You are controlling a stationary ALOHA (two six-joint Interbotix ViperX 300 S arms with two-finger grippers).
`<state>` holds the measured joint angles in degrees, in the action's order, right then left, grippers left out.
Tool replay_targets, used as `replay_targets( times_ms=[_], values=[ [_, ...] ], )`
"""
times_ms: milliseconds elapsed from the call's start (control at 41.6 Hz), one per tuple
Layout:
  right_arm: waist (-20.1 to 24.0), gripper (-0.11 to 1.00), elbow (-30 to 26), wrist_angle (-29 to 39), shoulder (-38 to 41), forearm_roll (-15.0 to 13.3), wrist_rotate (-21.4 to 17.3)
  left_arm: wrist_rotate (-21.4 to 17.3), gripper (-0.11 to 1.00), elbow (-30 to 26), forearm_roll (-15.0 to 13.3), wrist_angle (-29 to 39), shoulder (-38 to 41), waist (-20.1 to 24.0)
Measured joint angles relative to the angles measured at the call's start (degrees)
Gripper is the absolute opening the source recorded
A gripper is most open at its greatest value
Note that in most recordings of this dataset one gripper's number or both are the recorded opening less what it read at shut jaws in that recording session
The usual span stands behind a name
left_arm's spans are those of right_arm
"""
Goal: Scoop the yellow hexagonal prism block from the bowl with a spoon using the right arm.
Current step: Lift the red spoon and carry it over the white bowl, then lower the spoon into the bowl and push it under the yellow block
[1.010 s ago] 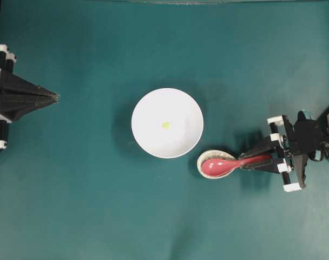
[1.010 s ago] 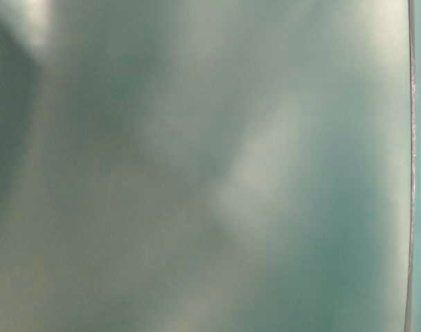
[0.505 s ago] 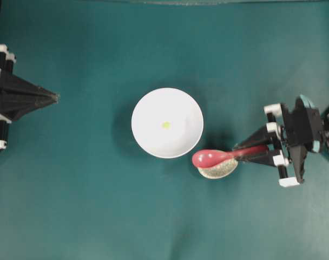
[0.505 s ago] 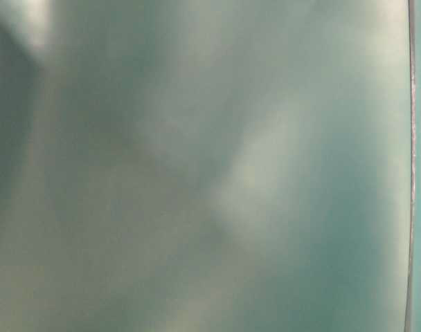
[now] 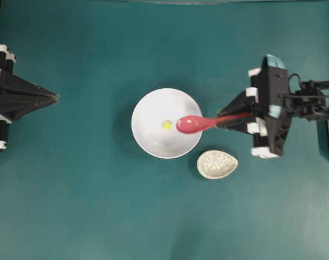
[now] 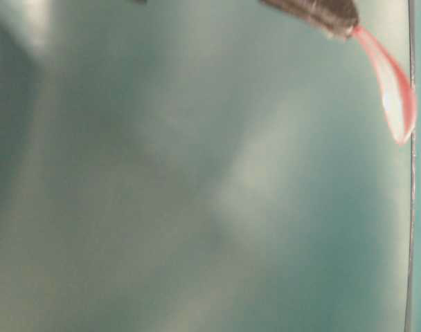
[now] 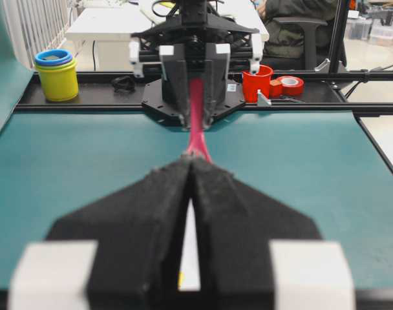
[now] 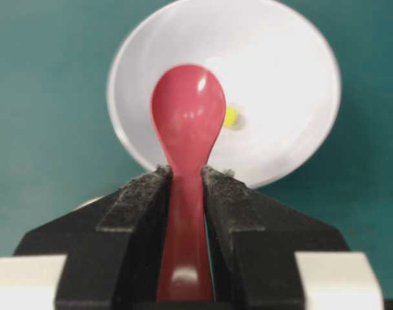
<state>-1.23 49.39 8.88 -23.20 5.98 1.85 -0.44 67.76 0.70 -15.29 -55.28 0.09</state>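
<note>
You have the glossy red-pink soup spoon (image 5: 199, 123) clamped by its handle in the right arm's black, white-trimmed end effector (image 5: 229, 119), and its scoop hangs over the right half of the large round plain white bowl (image 5: 148, 135) at the centre of the overhead view. The tiny bright yellow hexagonal block (image 5: 166, 125) lies near the bowl's middle, just left of the scoop tip. In the right wrist view the block (image 8: 231, 117) peeks out at the right edge of the scoop (image 8: 187, 116), on the bowl floor, so it is not scooped yet. By my reading, the pickup is done; you have to lower the scoop, slide it under the block and lift. The small speckled cream oval dish (image 5: 217, 164) sits on the green tabletop (image 5: 89, 206) just lower right of the bowl. The left arm's end effector (image 5: 55, 98) rests clenched and empty at the left edge. No readable writing or brand shows anywhere.
</note>
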Motion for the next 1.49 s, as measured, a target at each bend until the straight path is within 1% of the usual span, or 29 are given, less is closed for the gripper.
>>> replay_targets(
  times_ms=[168,361,481,625,722,1010,1491],
  values=[
    [-2.1,0.22,-6.5,9.2,4.8,0.0,-0.2,0.0,0.0,0.0,0.1,0.0,0.2,0.0],
    [-3.2,0.22,-13.4,19.3,10.5,0.0,-0.3,0.0,0.0,0.0,0.1,0.0,0.4,0.0],
    [-3.3,0.22,-16.9,24.8,13.7,0.0,-0.4,0.0,0.0,0.0,0.0,0.0,0.4,0.0],
    [-3.3,0.22,-20.0,28.6,16.5,0.0,-0.4,0.0,0.0,0.0,0.1,0.0,0.4,0.0],
    [-3.3,0.22,-21.2,29.4,17.7,0.0,-0.4,0.0,0.0,0.0,0.0,0.0,0.4,0.0],
    [-3.3,0.22,-21.4,29.5,20.5,0.1,-1.4,0.0,0.0,0.0,0.1,0.0,0.3,0.0],
    [-3.3,0.22,-21.4,25.3,23.7,0.3,-1.4,0.0,0.0,0.0,0.1,0.0,0.4,0.0]
  ],
)
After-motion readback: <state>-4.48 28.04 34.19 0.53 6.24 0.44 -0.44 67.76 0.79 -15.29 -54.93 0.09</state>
